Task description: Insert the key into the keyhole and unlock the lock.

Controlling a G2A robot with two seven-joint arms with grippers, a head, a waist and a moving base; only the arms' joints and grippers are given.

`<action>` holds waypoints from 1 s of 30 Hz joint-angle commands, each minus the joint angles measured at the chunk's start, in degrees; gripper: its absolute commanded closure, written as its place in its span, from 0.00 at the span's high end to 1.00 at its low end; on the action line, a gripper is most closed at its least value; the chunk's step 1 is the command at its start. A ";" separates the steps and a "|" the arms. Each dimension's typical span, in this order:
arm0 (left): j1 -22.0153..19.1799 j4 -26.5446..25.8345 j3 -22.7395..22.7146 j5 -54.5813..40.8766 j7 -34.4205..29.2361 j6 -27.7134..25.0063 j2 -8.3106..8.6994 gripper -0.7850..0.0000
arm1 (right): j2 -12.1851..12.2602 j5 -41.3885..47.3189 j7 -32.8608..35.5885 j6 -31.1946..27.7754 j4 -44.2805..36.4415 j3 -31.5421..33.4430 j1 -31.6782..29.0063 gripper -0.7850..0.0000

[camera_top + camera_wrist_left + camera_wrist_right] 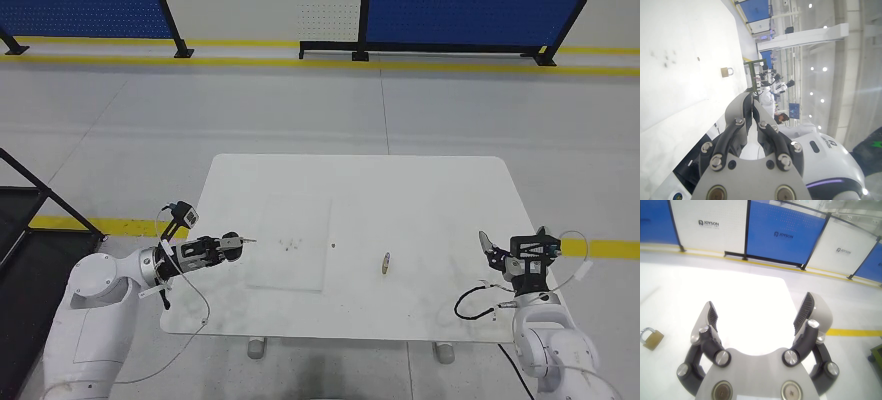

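A small brass padlock (385, 263) with a silver shackle stands upright on the white table (420, 190), right of centre. It also shows in the left wrist view as the padlock (726, 72) and in the right wrist view as the padlock (651, 339). My left gripper (232, 243) hovers over the table's left part, shut on a thin key (247, 241) whose tip points toward the lock, well short of it. Between the pressed fingers (748, 106) the key (752, 99) appears edge-on. My right gripper (512, 240) is by the table's right edge, open and empty (761, 303).
A thin white sheet (295, 215) covers the table's middle-left, with faint dark marks (290, 244) and a small speck (333, 243). A black cable (475, 305) loops at the front right corner. Blue and white barrier panels (450, 20) stand far behind.
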 commanded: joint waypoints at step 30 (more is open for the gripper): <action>0.10 1.23 -0.03 -3.75 -2.23 -1.66 0.10 0.00 | -0.21 0.07 22.52 -9.41 -3.29 -7.78 3.84 1.00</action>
